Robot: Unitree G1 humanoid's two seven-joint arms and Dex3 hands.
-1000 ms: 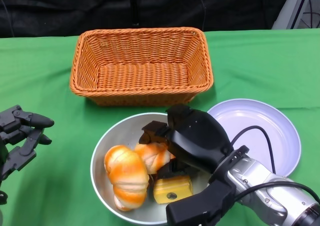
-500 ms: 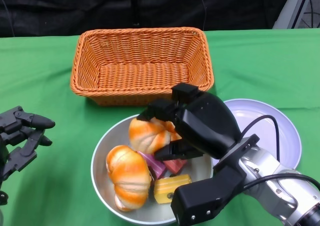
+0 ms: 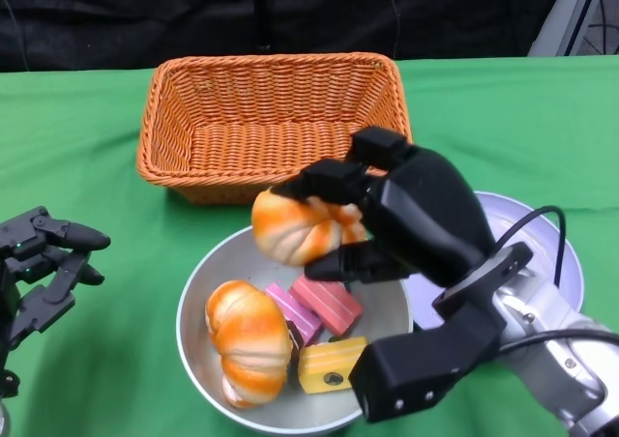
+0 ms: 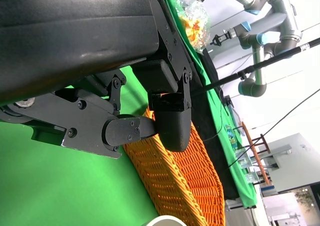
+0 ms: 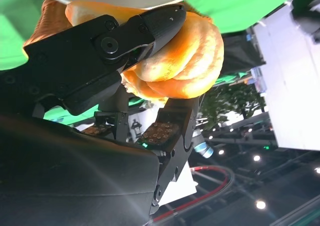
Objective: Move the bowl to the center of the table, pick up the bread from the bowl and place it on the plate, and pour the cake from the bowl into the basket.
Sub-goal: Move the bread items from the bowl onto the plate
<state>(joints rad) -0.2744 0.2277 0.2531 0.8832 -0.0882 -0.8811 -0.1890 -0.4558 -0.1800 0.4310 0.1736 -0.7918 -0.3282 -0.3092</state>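
Gripping a golden bread roll, your right hand holds it in the air above the far rim of the silver bowl, between the bowl and the near wall of the wicker basket. Look at the right wrist view and you see the same roll clamped between black fingers on one side and a finger beneath it, so that hand is closed firmly on the bread. In the bowl you have a second bread roll lying at its left side, a pink layered cake slice toward the middle with a purple-edged piece just beside it, touching the roll, and a yellow cake block at the near edge. Your pale lavender plate sits on the green tabletop just right of the bowl, largely hidden behind the right hand and forearm. The basket stands upright beyond the bowl, its near wall close to the bowl's rim. Your left hand hovers over the tabletop well left of the bowl, fingers closed together and holding nothing; its wrist view shows those fingers in front of the basket's weave.
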